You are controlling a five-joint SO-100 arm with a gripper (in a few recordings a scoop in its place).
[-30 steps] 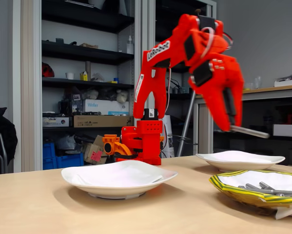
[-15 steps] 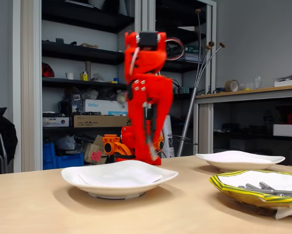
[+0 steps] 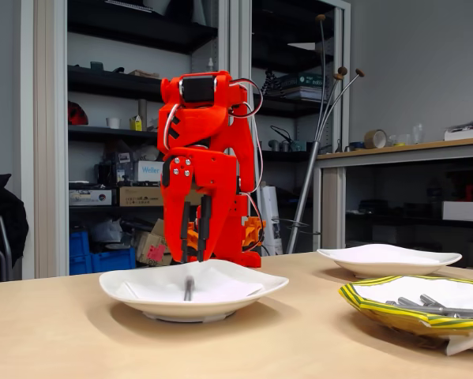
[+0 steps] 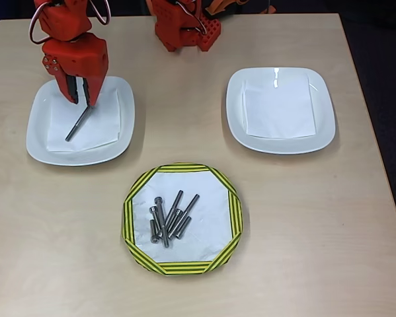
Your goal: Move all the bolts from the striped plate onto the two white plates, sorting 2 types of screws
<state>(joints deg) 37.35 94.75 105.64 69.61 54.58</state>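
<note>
We see a pale, matt wood-look table (image 4: 264,264). The two white plates (image 4: 80,120) (image 4: 280,109) look glossy and smooth, each lined with a matt white paper square (image 4: 279,105). The striped plate (image 4: 182,218) seems matt paper. The bolts (image 4: 170,219) are dull grey metal. The gripper (image 4: 82,100) is smooth orange-red plastic.

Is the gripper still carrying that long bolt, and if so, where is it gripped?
Cannot tell. The long bolt lies slanted over the left white plate, its upper end at the gripper tips; whether the fingers are closed on it is unclear.
</note>
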